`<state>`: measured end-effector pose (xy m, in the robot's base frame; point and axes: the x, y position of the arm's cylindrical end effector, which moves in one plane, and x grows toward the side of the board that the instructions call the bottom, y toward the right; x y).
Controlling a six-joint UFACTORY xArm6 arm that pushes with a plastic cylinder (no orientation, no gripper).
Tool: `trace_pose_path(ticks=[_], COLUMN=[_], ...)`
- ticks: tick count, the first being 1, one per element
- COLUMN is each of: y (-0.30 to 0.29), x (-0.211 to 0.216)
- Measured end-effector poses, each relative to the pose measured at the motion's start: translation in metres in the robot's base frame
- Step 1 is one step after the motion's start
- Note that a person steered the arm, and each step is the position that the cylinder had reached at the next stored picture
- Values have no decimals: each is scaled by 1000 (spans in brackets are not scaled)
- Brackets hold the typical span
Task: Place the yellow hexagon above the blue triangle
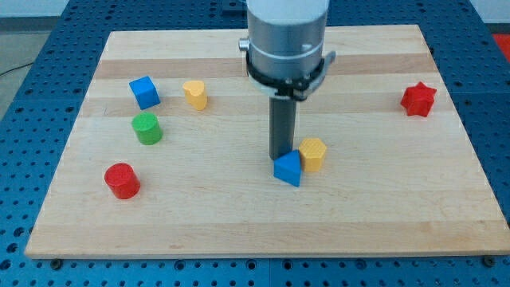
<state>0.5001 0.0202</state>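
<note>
The yellow hexagon [313, 153] sits just right of the board's middle. The blue triangle [288, 168] lies touching it at its lower left. My tip [279, 155] stands right at the blue triangle's upper left edge, just left of the yellow hexagon. The arm's body hides the board above the tip, up to the view's top.
A blue cube [144, 92], a yellow block [194, 94], a green cylinder [147, 127] and a red cylinder [122, 180] stand on the view's left. A red star [418, 99] is at the right edge of the wooden board [382, 207].
</note>
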Motion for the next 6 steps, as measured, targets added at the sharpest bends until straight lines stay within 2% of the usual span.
trace_pose_path(ticks=[1,2,3,4,5,6], y=[0,0,-22,-7,46,71], x=[41,45,-3,-42,-65,-51])
